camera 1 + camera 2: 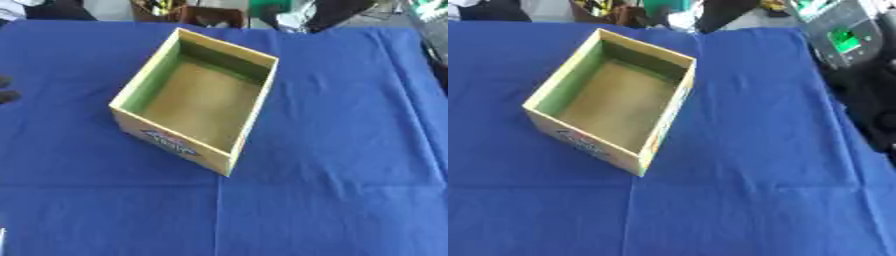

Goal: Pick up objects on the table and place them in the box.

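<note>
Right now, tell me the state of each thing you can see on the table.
box: open at the top, upright, nothing inside, set askew on the cloth.
blue cloth: spread flat over the table, with fold creases.
left hand: only dark tips at the left edge, fingers unclear.
right hand: partly in view at the right edge.

Lab or workshop: equipment (pixel 846 37) beside blue-clothed table (pixel 754 150).

A blue cloth (pixel 332 150) covers the table, with a crease running across its near part. Beyond its far edge lies clutter: something brown (pixel 210 15), something green (pixel 267 7) and a dark shape (pixel 337 12) (none clear enough to name). The right arm, grey with a green patch (pixel 843 37), shows at the far right.
</note>
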You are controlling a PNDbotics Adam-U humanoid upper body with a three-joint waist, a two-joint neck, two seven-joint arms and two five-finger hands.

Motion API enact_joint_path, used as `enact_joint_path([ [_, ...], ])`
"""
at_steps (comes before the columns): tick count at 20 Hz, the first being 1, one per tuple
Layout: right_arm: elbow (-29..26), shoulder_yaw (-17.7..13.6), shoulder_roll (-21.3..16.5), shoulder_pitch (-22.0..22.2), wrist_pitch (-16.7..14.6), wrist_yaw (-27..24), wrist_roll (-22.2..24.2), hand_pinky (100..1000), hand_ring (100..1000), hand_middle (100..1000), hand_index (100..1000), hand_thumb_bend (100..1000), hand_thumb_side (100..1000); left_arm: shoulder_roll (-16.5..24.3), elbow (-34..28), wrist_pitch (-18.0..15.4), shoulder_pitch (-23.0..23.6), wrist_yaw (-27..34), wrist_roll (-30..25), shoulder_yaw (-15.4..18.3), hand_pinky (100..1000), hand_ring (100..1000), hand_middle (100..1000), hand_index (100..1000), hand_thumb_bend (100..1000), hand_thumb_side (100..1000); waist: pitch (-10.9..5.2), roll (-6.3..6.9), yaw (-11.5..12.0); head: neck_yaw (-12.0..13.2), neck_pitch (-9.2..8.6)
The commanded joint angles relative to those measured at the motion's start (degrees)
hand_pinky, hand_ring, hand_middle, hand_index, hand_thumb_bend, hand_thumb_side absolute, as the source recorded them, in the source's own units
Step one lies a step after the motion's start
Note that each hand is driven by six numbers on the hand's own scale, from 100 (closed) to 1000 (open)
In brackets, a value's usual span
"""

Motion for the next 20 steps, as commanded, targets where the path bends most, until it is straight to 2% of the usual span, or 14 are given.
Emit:
enact_joint_path([
  [1,5.9,0.1,2.9,-3.2,-1.9,2.6,-0.1,666,506,308,381,100,575,0.6,-1.0,0.0,-0.6,0.4,-0.4,-0.4,676,691,709,846,100,1000,-1.01,0.09,0.3,-0.4,-0.87],
  [5,14.1,0.3,7.7,-5.9,-3.6,6.4,-0.8,668,507,308,382,100,559,0.5,-1.0,0.0,-0.8,0.6,-0.7,-0.6,676,691,709,846,100,1000,-0.58,-0.03,1.1,-1.1,-1.35],
  [11,24.0,-0.2,12.9,-7.9,-5.7,11.1,-1.8,672,509,310,384,100,519,0.3,-1.0,0.1,-1.2,0.7,-1.0,-0.8,677,691,709,846,100,1000,0.16,-0.4,2.2,-1.9,-1.59],
  [20,32.9,-0.7,16.6,-8.1,-8.4,13.4,-0.5,683,511,312,387,100,450,0.0,-1.0,0.1,-1.7,0.9,-1.2,-0.9,678,691,709,846,100,1000,1.05,-0.68,3.3,-2.0,-1.56],
])
